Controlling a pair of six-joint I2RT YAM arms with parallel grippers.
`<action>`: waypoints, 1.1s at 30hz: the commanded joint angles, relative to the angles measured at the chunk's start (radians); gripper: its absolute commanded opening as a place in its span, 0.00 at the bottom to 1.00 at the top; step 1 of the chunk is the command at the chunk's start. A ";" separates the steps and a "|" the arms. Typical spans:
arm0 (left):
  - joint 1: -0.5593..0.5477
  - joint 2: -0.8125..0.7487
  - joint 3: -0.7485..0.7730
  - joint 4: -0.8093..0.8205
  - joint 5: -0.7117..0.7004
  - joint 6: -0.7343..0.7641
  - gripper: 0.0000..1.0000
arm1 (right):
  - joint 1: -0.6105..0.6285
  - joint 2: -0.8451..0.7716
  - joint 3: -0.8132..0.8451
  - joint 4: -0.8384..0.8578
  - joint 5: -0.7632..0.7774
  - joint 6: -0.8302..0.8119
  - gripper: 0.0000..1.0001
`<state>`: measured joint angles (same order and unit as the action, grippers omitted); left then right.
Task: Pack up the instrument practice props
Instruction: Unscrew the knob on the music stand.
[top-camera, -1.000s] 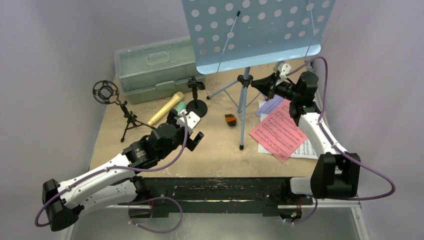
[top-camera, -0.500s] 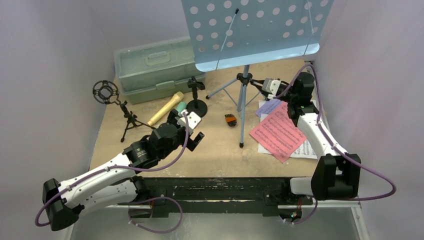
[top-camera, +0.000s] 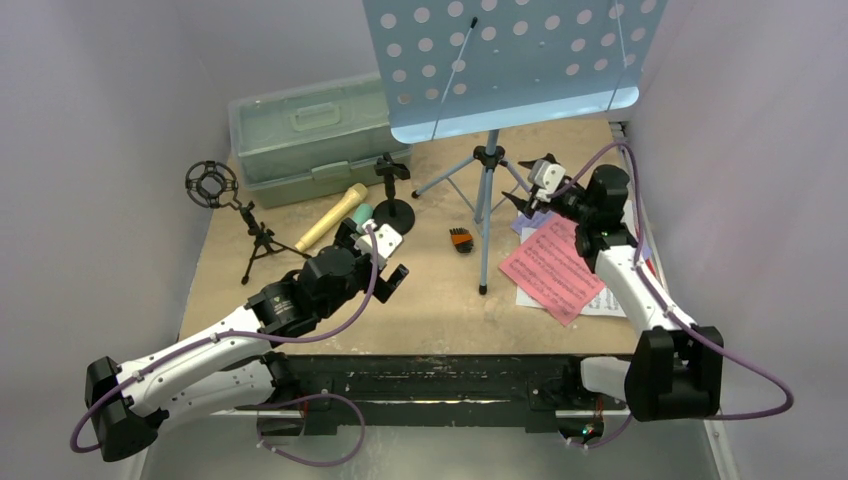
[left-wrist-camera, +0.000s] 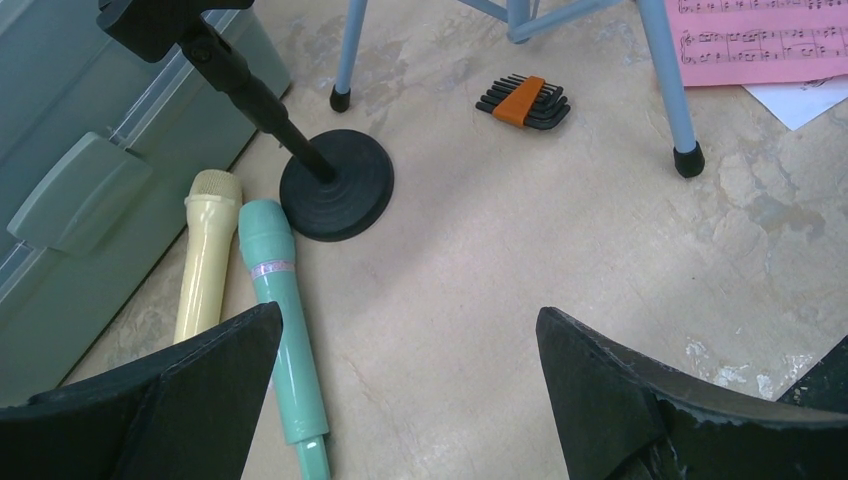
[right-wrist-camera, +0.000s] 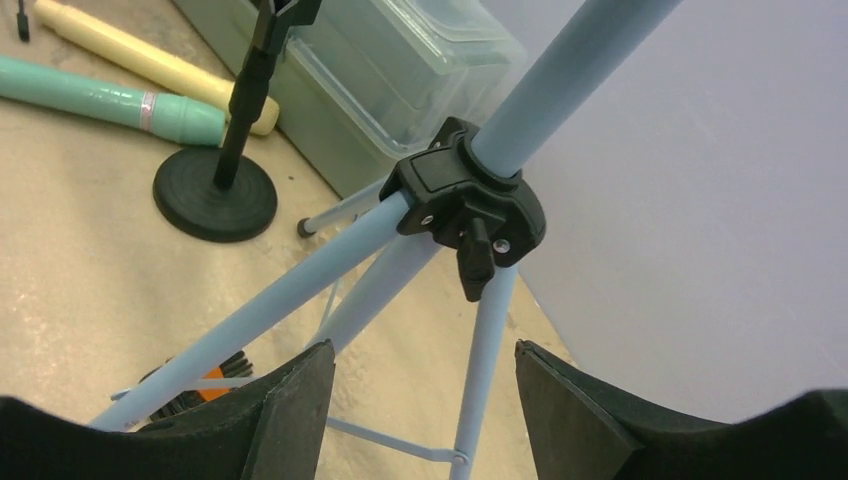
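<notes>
The light-blue music rack (top-camera: 510, 60) stands at the back on its tripod, whose black hub (right-wrist-camera: 465, 195) shows close up in the right wrist view. My right gripper (top-camera: 527, 195) is open just right of that hub. One thin rack leg (right-wrist-camera: 480, 370) passes between its fingers without touching them. Pink (top-camera: 555, 268), purple (top-camera: 530, 215) and white (top-camera: 600, 300) music sheets lie under that arm. My left gripper (left-wrist-camera: 410, 340) hovers open over bare table, right of the teal microphone (left-wrist-camera: 280, 300) and tan microphone (left-wrist-camera: 205, 255). The round-base mic holder (left-wrist-camera: 336, 185) stands beside them; the ring-top tripod holder (top-camera: 212, 184) stands far left.
A pale green case (top-camera: 310, 135), lid closed, sits at the back left behind the microphones. A black and orange hex key set (top-camera: 460, 240) lies between the rack's legs. Grey walls close in the table on the left, right and back.
My right gripper has opened from shut and shifted a little nearer and lower beside the rack's hub. The left arm has not moved.
</notes>
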<state>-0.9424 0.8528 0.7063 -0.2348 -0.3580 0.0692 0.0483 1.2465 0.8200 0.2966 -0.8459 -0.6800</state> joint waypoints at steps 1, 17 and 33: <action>0.007 -0.010 0.016 0.008 0.010 0.009 0.99 | -0.003 -0.069 -0.020 0.058 0.046 0.165 0.71; 0.007 -0.031 0.016 0.008 0.013 0.006 0.99 | -0.105 -0.214 -0.003 -0.187 -0.102 0.379 0.75; 0.007 -0.037 0.016 0.008 0.016 0.005 0.99 | -0.183 -0.167 0.025 -0.174 -0.326 0.972 0.73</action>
<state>-0.9424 0.8299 0.7063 -0.2485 -0.3477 0.0692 -0.1272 1.0485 0.8246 0.0242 -1.0981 0.0029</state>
